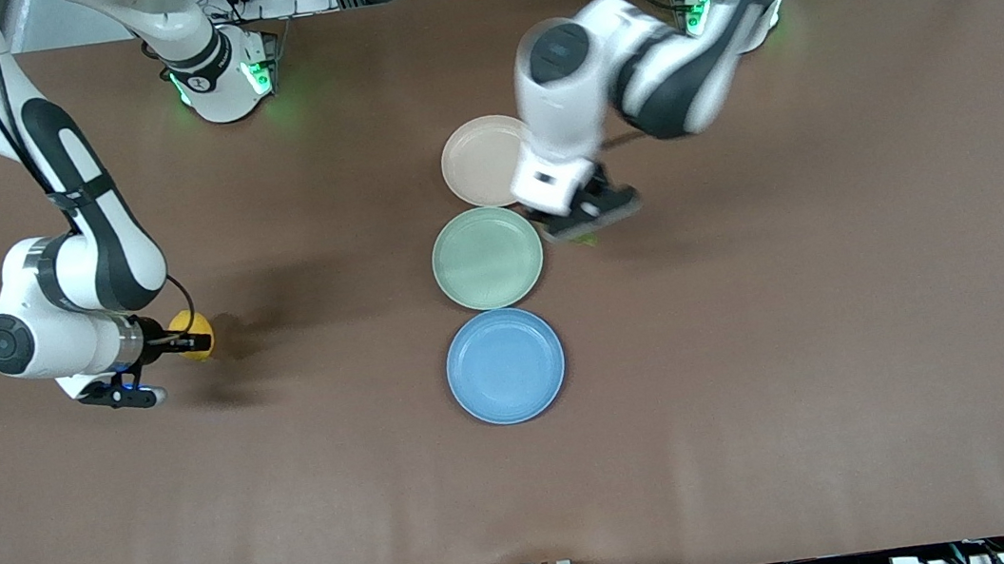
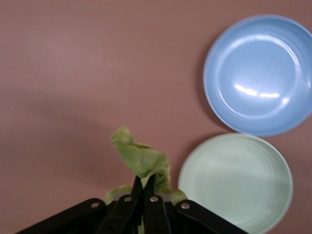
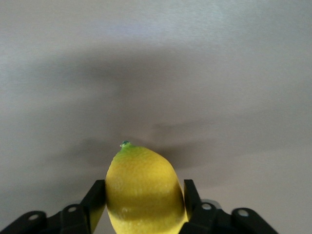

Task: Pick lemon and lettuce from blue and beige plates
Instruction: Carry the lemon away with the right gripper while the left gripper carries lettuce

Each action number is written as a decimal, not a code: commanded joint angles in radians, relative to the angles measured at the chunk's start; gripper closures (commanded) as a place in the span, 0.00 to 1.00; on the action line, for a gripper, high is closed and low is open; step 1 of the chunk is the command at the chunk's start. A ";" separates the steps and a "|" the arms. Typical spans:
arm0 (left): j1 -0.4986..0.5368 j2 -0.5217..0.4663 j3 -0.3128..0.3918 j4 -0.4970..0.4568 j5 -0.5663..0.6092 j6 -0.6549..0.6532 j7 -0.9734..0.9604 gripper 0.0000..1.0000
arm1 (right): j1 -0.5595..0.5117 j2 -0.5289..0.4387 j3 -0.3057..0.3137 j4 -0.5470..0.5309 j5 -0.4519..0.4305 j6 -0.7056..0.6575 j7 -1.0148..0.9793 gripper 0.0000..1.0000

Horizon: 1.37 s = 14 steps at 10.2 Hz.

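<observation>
Your right gripper (image 1: 184, 341) clamps the lemon (image 1: 194, 334) over bare table toward the right arm's end. Your left gripper (image 1: 587, 217) pinches the lettuce (image 2: 141, 158) just beside the green plate (image 1: 487, 257).

So three plates sit in a row down the middle of the table (image 1: 764, 384): the beige plate (image 1: 480, 162) is farthest from the front camera, the green plate (image 1: 487, 257) is right next to it in the middle, and the blue plate (image 1: 505, 365) is nearest. The left gripper (image 1: 585, 219) is over the bare table just beside the green plate, toward the left arm's end, pinching the lettuce (image 2: 141, 158). The right gripper (image 1: 184, 343) is well apart from the plates toward the right arm's end, over bare table, clamped on the lemon (image 1: 194, 334).
</observation>
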 commanded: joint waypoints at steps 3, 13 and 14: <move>0.260 0.026 -0.008 0.042 -0.034 -0.092 0.418 1.00 | -0.018 -0.083 0.021 -0.011 0.000 -0.032 -0.008 0.00; 0.550 0.340 0.010 0.129 0.141 0.020 0.856 0.00 | -0.011 -0.296 0.031 0.466 -0.015 -0.531 -0.095 0.00; 0.548 0.332 0.009 0.167 0.142 0.014 0.853 0.00 | -0.005 -0.309 0.044 0.468 -0.029 -0.566 -0.092 0.00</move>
